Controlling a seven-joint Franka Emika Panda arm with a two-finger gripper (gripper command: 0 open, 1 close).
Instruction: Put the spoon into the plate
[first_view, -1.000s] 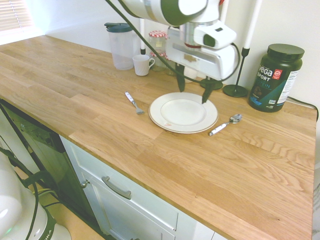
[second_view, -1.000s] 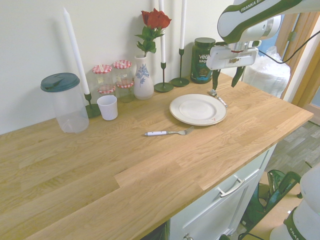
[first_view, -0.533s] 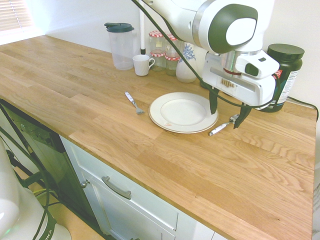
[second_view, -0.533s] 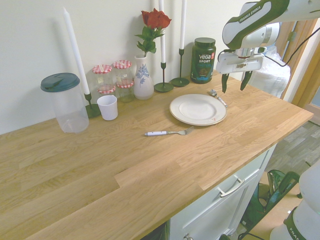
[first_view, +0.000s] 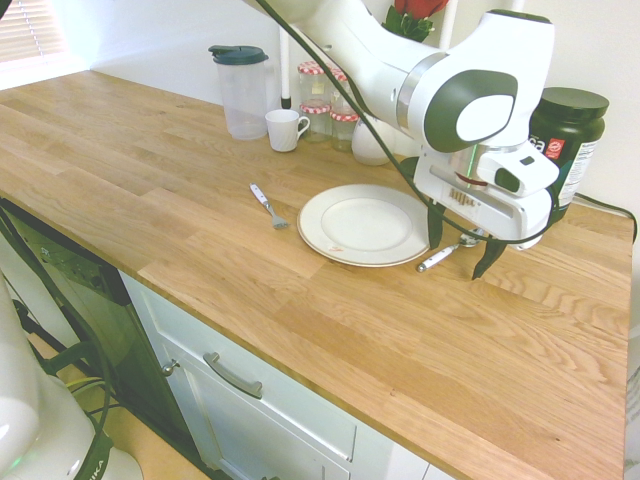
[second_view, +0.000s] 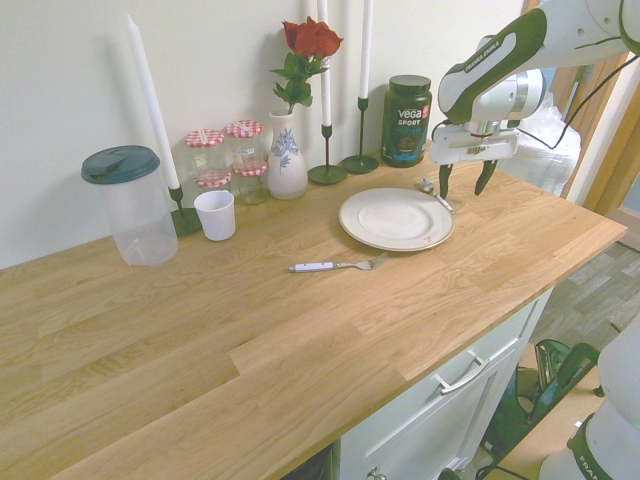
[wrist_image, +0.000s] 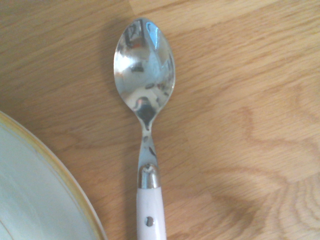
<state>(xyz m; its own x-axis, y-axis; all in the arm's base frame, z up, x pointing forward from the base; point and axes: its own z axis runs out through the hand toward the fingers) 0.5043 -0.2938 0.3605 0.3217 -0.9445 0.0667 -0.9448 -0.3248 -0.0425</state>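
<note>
Although the task calls for the spoon to lie in the plate, no part of it is yet done: the spoon is found flat on the worktop, just beside the plate's rim and apart from it, with nothing laid in the plate. The grasp, the lift and the placing are all judged outstanding. The gripper is seen directly over the spoon, pointed down, its fingers spread wide and holding nothing, one to each side of the handle. The spoon's long axis is noted running alongside the plate's edge, the white handle toward the counter's front, the bowl toward the dark tub beyond the plate.
</note>
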